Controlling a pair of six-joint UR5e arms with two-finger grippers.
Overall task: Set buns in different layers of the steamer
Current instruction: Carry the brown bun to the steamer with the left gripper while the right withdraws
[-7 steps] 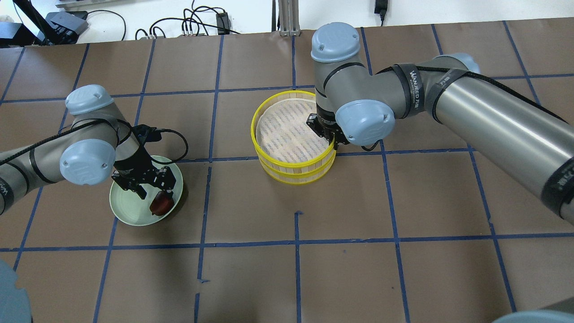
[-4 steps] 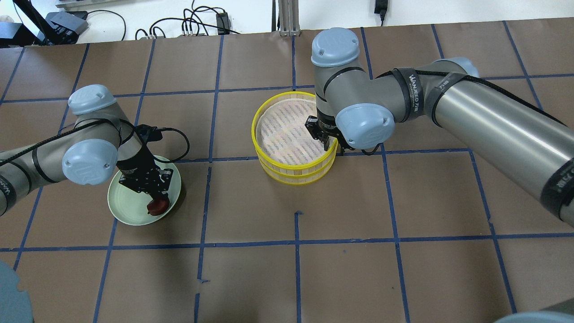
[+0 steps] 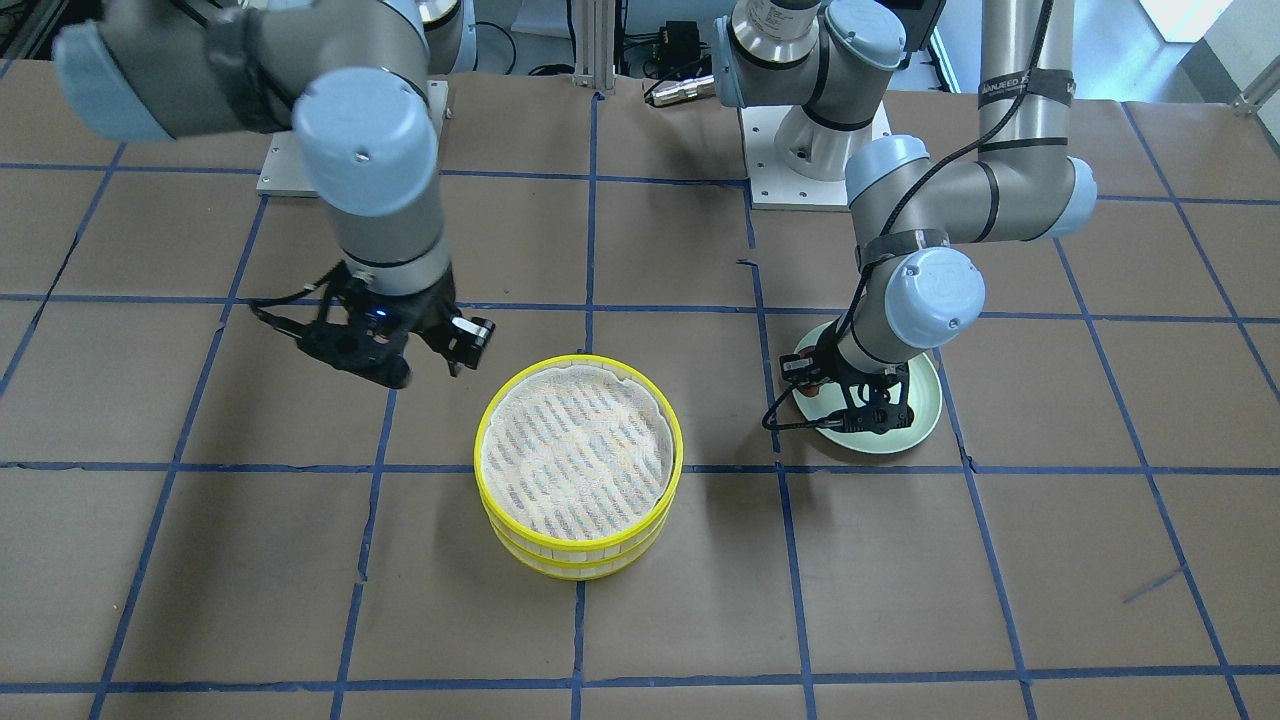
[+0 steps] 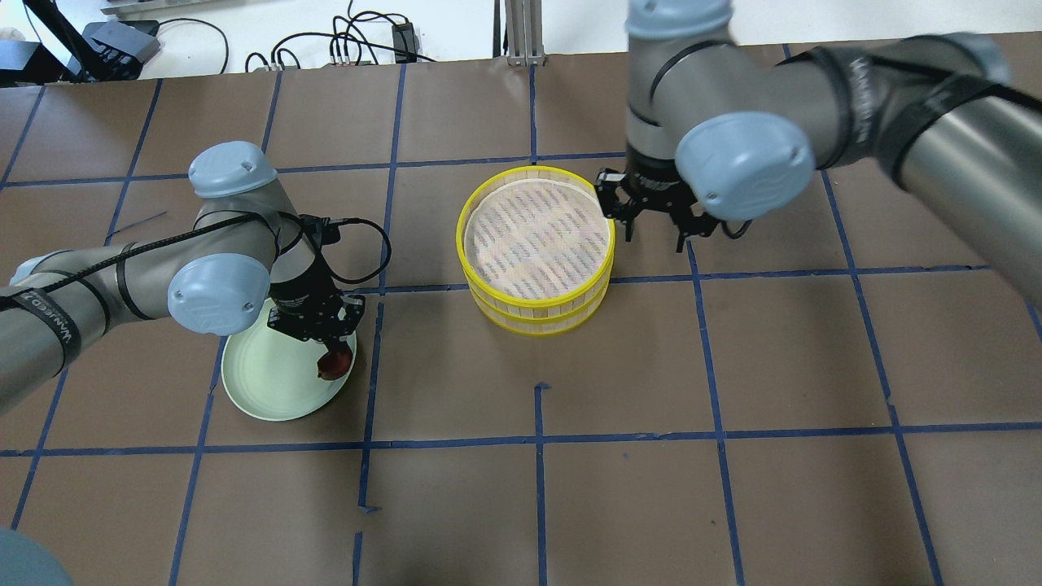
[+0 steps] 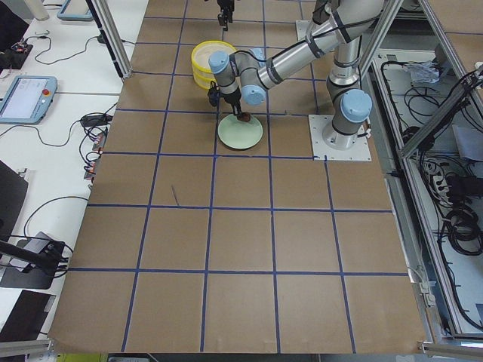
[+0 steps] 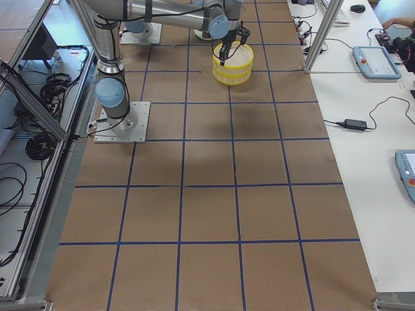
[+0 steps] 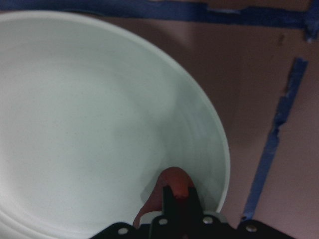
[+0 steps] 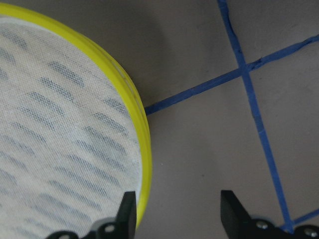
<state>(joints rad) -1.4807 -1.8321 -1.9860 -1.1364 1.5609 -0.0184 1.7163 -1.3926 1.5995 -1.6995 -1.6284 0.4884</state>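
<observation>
The two layers of steamer (image 4: 533,236) stand stacked mid-table; the top liner is bare in the overhead and front views (image 3: 575,450). The white bun is hidden. My left gripper (image 4: 330,360) is shut on the dark reddish-brown bun (image 4: 331,366) at the right edge of the pale green plate (image 4: 269,382). The left wrist view shows the bun (image 7: 172,186) between the fingers, by the plate rim (image 7: 219,149). My right gripper (image 4: 654,233) is open and empty, just right of the steamer; its wrist view shows the yellow rim (image 8: 142,129) beside the gripper (image 8: 179,214).
Brown paper with blue tape lines (image 4: 537,439) covers the table. Cables and a mount post (image 4: 521,32) lie along the far edge. The right arm's elbow (image 4: 745,167) hangs above the table, right of the steamer.
My left gripper moved right and closed on the brown bun at the plate's edge; the plate shifted slightly right. My right gripper left the steamer's rim and moved right, open.
</observation>
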